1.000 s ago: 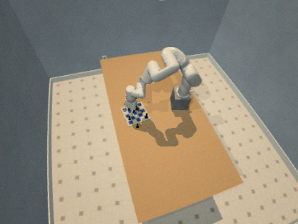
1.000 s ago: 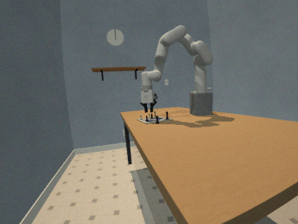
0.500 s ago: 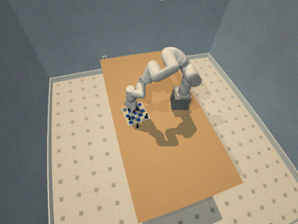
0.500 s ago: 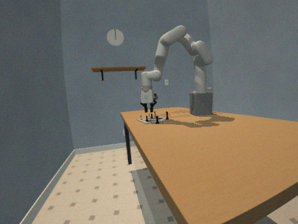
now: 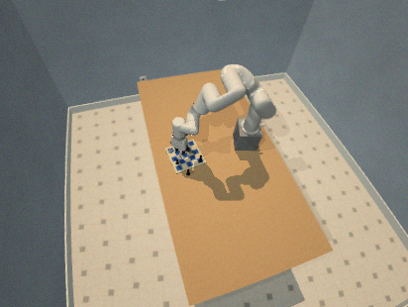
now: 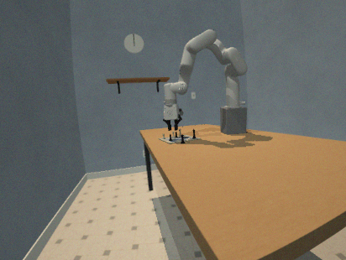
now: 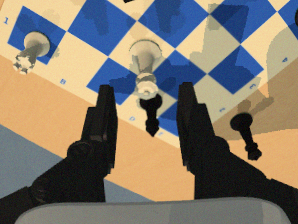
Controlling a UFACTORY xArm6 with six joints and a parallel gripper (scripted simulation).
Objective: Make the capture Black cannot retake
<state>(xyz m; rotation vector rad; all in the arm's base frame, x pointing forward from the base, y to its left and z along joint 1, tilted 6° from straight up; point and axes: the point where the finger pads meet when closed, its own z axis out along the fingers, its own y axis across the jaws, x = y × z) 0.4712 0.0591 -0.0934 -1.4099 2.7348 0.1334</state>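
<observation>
Gripper (image 7: 145, 119) hovering, fingers spread, nothing pinched; white piece (image 7: 144, 63) directly below, black piece (image 7: 150, 111) beside — descent could topple it.

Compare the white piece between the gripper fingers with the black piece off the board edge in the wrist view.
Colour: the white piece is pale; the black piece is dark. Place: the white piece stands on a board square; the black piece stands on the bare table beside the board. Gripper: the white piece lies in line with the gap of the open gripper; the black piece lies outside the fingers. Both appear upright.
</observation>
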